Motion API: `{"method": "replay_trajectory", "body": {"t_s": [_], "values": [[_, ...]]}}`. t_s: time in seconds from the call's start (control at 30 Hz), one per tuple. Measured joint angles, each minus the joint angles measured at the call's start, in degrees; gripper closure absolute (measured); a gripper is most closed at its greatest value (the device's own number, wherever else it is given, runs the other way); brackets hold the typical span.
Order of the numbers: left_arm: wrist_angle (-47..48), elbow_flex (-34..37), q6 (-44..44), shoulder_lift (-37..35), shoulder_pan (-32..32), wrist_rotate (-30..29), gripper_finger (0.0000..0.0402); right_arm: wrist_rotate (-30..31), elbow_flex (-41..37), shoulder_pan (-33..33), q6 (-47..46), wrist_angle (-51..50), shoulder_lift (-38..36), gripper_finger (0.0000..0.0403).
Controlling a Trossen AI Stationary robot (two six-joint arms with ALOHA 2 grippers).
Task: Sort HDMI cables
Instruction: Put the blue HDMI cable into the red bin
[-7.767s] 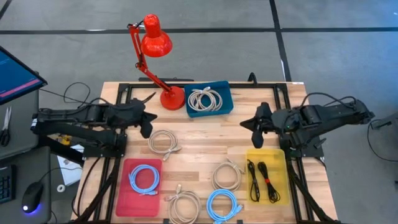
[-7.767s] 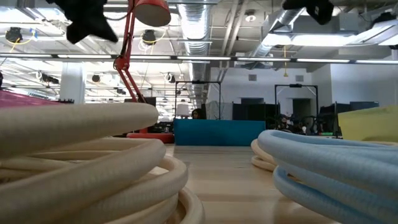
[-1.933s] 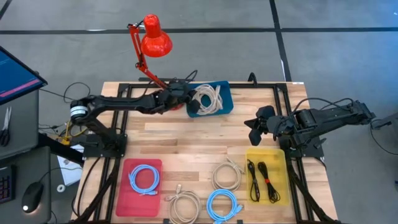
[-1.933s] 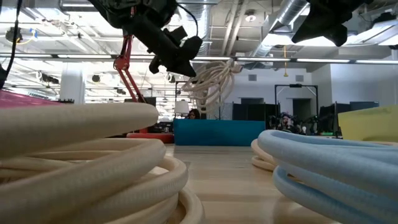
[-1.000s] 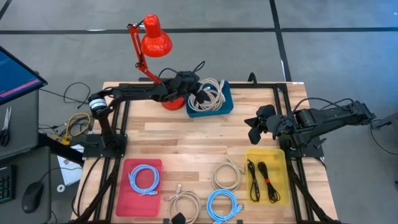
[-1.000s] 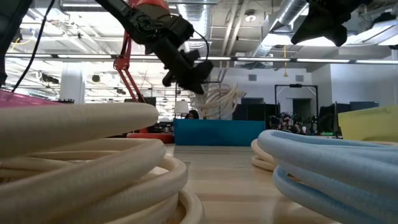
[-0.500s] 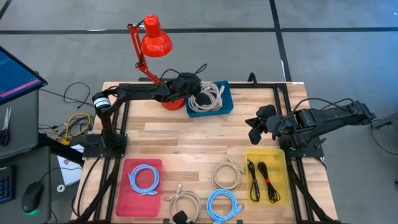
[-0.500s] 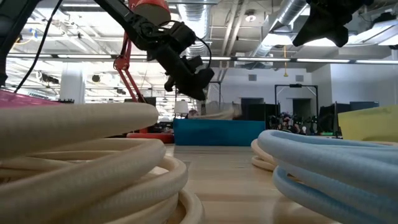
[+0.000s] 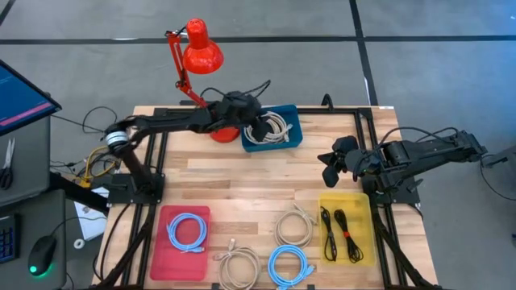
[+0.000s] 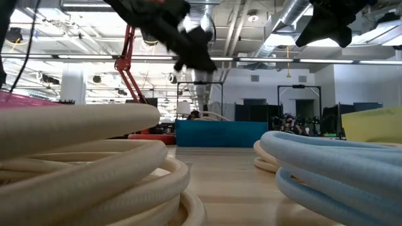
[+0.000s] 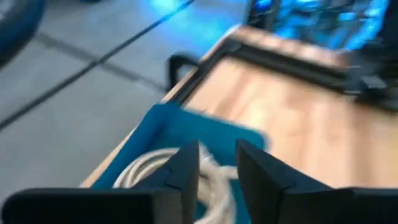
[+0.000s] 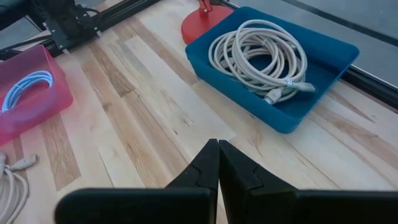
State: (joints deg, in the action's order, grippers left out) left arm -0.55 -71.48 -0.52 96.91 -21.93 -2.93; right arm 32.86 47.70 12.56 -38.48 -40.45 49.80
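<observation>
Pink tray (image 9: 164,255): you see it at the near left of the table (image 9: 242,173); one light-blue coil (image 9: 187,232) lies inside
Left gripper (image 9: 254,121): you find it above the left edge of the blue bin (image 9: 295,127), beside the red lamp (image 9: 201,50); its fingers (image 11: 188,167) stand a little apart with nothing between them
Blue bin: it sits at the far middle of the table; beige-white coils (image 12: 258,53) lie heaped inside it
Loose coils: you have a beige-white coil (image 9: 239,267) at the near edge; a light-blue coil (image 9: 289,266) lies just right of it; another beige-white coil (image 9: 293,227) rests behind that one
Right gripper (image 9: 330,164): it hovers at the right side of the table, behind the yellow tray (image 9: 364,205); its fingers press together, empty
Yellow tray: it holds two thin black bundles (image 9: 340,234) side by side
</observation>
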Motion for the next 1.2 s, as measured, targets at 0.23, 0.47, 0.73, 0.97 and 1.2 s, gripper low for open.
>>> {"method": "replay_trajectory", "body": {"t_s": [0.23, 0.47, 0.73, 0.97, 1.2], "values": [[7.6, 0.0, 5.0, -14.7, 6.1, 2.7, 0.0379, -0.6, 0.0, 0.0, 0.0, 1.0, 0.0, 0.0403], [21.9, 0.0, 4.4, -25.3, 10.7, 2.3, 0.0395, -4.9, 0.0, 0.2, 0.0, 5.3, 0.0, 0.0403], [27.4, 0.8, 1.5, -31.8, 16.2, 2.1, 0.0397, -20.9, 0.0, 0.5, -0.1, 8.8, 0.2, 0.0403], [25.6, 11.0, -6.4, -38.9, 19.7, 0.0, 0.0398, -22.6, 1.9, 3.8, -0.1, 10.7, 2.5, 0.0403], [14.3, 22.9, -13.2, -45.6, 24.4, -3.6, 0.0398, -22.6, 6.6, 5.7, -0.5, 3.4, 6.6, 0.0403]]}}
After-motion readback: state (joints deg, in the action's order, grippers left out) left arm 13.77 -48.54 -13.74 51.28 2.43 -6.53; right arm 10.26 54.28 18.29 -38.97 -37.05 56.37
